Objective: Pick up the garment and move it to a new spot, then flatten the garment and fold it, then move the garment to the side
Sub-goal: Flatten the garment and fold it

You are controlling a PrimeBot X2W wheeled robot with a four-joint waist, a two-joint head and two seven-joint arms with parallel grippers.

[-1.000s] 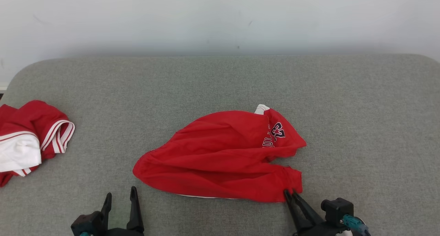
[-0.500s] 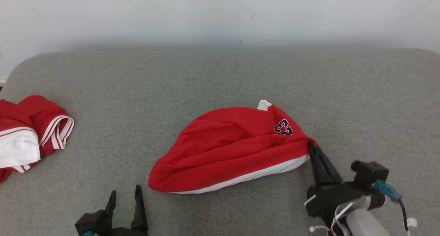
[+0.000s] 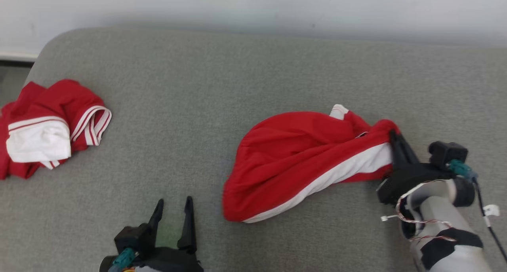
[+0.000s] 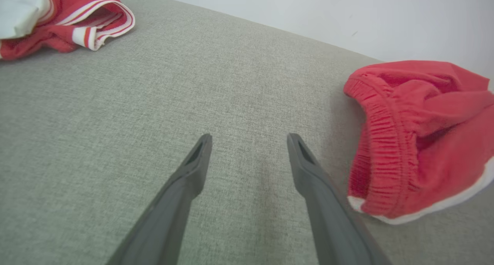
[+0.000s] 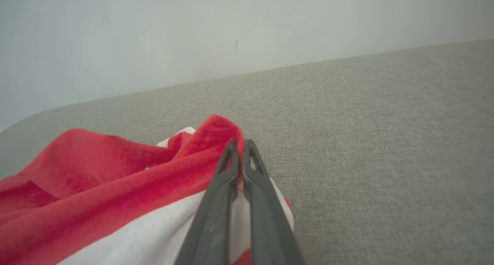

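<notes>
1. Grey woven cloth covers the padded surface under both grippers. Its far corner, beyond and to the left of the left gripper, is rounded, and a pale wall rises behind it.
2. Far to the left of the left gripper, close to the edge of the surface, a second garment lies in a crumpled heap. It is red and white with striped bands, and it is well apart from both grippers.
3. The red garment lies between the two grippers. Its waistband end is near the left gripper, a little to the right of its fingers, and its other end is at the tips of the right gripper.
4. This garment is soft red fabric with a white band along the edge nearer the robot. In the left wrist view the waistband is gathered and ribbed, like elastic. The whole forms a long, loose bundle with deep folds, and it narrows to a peak at the right gripper.
5. The fingers of both grippers are long, dark and matt, and they taper to slim tips with a small slot near each end.
6. The left gripper has its fingers spread wide and holds nothing. They point over bare grey cloth, and I cannot tell if they touch it.
7. The right gripper has its fingers pressed together, and they pinch the red edge of the garment between them.
</notes>
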